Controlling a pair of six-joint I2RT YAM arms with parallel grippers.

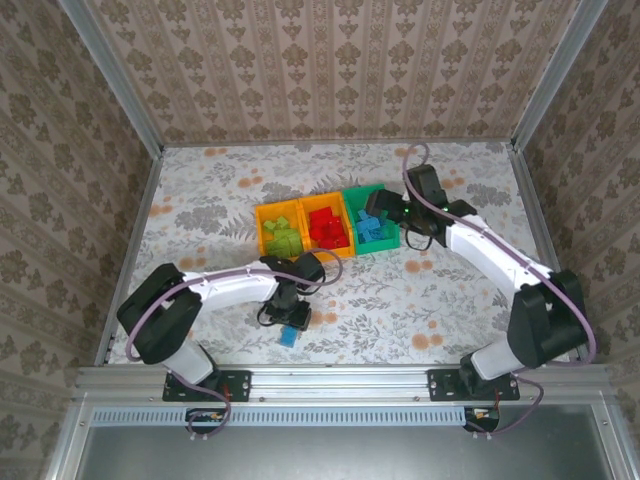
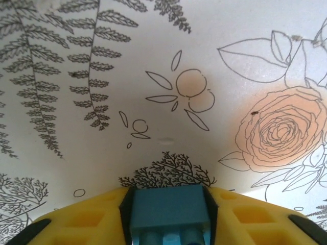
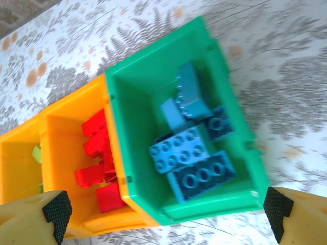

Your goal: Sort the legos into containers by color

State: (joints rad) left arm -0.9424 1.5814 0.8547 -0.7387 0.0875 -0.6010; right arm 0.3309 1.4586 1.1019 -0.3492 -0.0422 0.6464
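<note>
Blue lego [image 2: 169, 206] sits between the left fingers [image 2: 82, 222], which are closing on it low over the surface [image 2: 153, 61] toward the near edge. The green container [image 1: 349, 210], which holds blue legos [image 3: 179, 150], lies farther from the near edge and to the right of this lego, past the orange-yellow container [image 3: 66, 132] of red legos [image 3: 94, 145]. The right fingers [image 3: 53, 212] stand spread wide above the green container, holding nothing. The carry likely runs forward and rightward into space those fingers occupy.
</note>
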